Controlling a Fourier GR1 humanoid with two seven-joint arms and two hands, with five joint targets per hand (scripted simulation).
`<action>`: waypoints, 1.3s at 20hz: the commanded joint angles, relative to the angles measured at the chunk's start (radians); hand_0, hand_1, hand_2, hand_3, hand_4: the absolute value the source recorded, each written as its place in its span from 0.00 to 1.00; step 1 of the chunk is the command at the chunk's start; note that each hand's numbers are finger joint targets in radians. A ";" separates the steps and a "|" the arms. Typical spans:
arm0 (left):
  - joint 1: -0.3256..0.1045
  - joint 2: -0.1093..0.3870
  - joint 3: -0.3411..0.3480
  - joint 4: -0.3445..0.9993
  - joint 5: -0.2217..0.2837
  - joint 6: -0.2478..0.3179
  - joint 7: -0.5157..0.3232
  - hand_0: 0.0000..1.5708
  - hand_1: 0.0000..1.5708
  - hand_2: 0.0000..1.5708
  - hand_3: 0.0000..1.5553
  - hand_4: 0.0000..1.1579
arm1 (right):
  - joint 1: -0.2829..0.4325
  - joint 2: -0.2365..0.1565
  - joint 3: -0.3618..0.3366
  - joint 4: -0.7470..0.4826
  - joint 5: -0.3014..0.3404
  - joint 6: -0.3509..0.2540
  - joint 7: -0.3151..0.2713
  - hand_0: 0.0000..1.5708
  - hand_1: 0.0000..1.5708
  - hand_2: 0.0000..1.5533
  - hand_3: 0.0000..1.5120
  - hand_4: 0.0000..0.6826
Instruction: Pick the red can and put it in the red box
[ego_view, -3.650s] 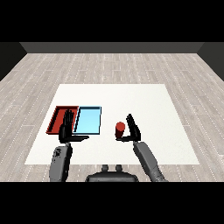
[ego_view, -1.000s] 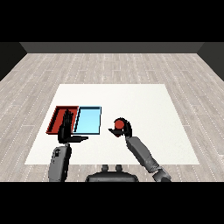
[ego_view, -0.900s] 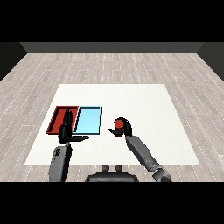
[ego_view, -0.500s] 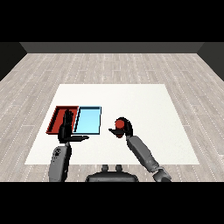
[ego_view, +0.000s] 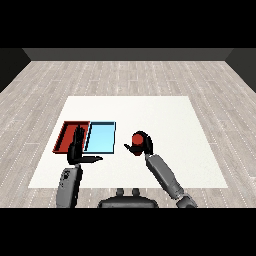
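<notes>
Red can (ego_view: 137, 139) sits just right of frame centre, grasped by the right robot hand (ego_view: 143, 145). Carry it leftward over the blue tray (ego_view: 101, 137) to the red tray (ego_view: 67, 136), staying above both rims. Left robot hand (ego_view: 76, 151) hangs released, fingers straight, over the bench (ego_view: 165, 120).

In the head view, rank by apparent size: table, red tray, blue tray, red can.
1. Table
2. Red tray and blue tray: look alike; the left hand covers part of the red one.
3. Red can, held by the right hand.
</notes>
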 joint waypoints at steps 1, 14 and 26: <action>0.061 -0.009 -0.023 0.026 -0.025 -0.013 -0.069 0.00 0.00 0.00 0.00 0.00 | 0.065 -0.048 0.041 -0.227 0.062 -0.044 0.084 1.00 1.00 0.95 0.93 0.90; -0.026 -0.054 -0.161 -0.074 0.006 -0.048 0.143 0.00 0.00 0.00 0.00 0.00 | 0.173 -0.123 -0.015 -0.611 0.154 -0.056 0.165 0.99 0.99 0.94 0.93 0.88; -0.077 -0.055 -0.354 -0.021 -0.005 0.067 0.183 0.00 0.00 0.00 0.00 0.00 | 0.026 -0.026 -0.100 -0.524 0.235 0.013 0.171 1.00 1.00 0.95 0.94 0.95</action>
